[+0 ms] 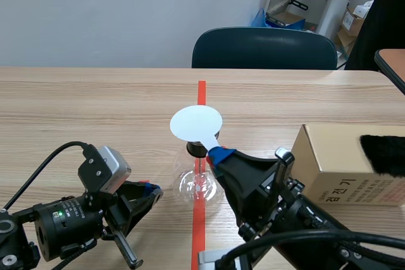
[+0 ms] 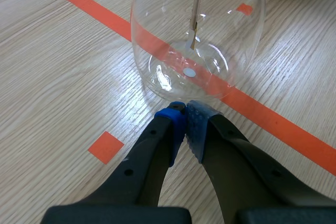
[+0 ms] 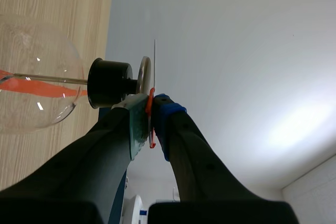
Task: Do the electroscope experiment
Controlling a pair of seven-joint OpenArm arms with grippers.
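We see glass flask (image 1: 187, 186) on table (image 1: 95, 105), mid tape line, toward near edge. Our left gripper (image 2: 185, 110) clenched empty, just beside flask. Right gripper (image 3: 151, 108) grasping white disc paddle (image 1: 196, 123) above black stopper (image 3: 109, 83).

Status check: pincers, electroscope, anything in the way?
Left pincer shut, empty, tips at the flask base. Right pincer shut on white disc paddle, disc over the stopper. Box alongside, not blocking.
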